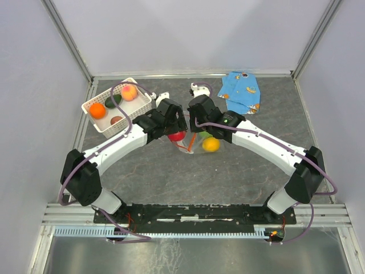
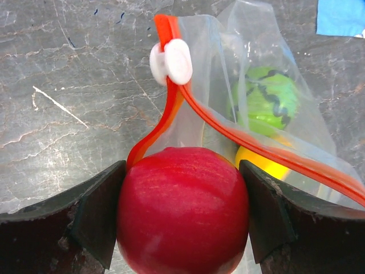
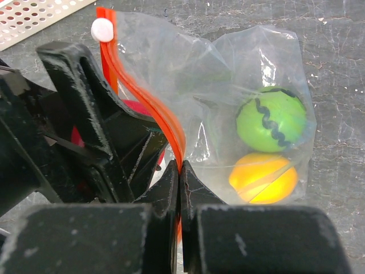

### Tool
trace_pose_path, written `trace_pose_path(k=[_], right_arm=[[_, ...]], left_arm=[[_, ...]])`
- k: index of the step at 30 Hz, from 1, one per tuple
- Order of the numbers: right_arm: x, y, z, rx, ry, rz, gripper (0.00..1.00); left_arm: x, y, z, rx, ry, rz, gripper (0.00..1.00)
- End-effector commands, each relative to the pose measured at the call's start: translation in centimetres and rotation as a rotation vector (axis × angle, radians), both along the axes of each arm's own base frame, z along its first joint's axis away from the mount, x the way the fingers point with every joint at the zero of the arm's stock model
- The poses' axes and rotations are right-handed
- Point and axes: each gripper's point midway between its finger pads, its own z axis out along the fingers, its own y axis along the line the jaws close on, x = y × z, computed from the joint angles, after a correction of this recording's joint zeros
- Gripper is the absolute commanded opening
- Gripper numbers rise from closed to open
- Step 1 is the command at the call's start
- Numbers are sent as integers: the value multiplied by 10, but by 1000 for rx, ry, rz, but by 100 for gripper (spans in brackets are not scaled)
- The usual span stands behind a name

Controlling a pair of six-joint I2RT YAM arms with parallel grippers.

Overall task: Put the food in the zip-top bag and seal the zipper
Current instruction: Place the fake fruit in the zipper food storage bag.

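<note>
The clear zip-top bag [image 1: 199,142] lies mid-table, its mouth facing left. Inside it are the striped bright green fruit [image 3: 271,119] and the yellow fruit [image 3: 263,178]. My left gripper [image 2: 182,188] is shut on the red fruit [image 2: 182,211] and holds it at the bag's open mouth, between the two parted lips of the red-orange zipper [image 2: 164,28]. The zipper's white slider [image 2: 171,61] sits at the far end of the strip. My right gripper [image 3: 179,171] is shut on the zipper strip [image 3: 107,54] and holds that lip up. In the top view both grippers [image 1: 175,128] [image 1: 194,128] meet at the bag.
The white lattice basket [image 1: 106,91] at the back left holds the orange fruit [image 1: 97,111], the peach-pink fruit [image 1: 129,92] and the dark green fruit [image 1: 113,101]. A blue patterned cloth [image 1: 240,91] lies at the back right. Grey walls close in the table.
</note>
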Motion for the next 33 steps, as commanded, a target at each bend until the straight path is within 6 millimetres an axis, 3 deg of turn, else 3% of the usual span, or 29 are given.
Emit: trace_pose_path(k=[1,8,12,17,23,28,33], right_arm=[[2,7,31,92,-60,-2,2],[1,9,28,96,-51,1,2],[1,12,27,106,-48,7,2],[2,11,29,104,-53,5,2],[2,5,33,97,-70,-8,2],[2,1,33,86,-74,-13,2],[1,-3,31,72,-77,-22,2]], left_arm=[[6,-6,19,-39,-25,16,83],[2,-14,54,-152,-57,24,84],[-1,-7,74,-174,-101,45,84],[-5,-7,74,-162,-85,24,84],[-24,24,85,-109,-115,49,86],[-42,44,61,-94,-78,65,89],[-46,23,29,-225,20,-28,84]])
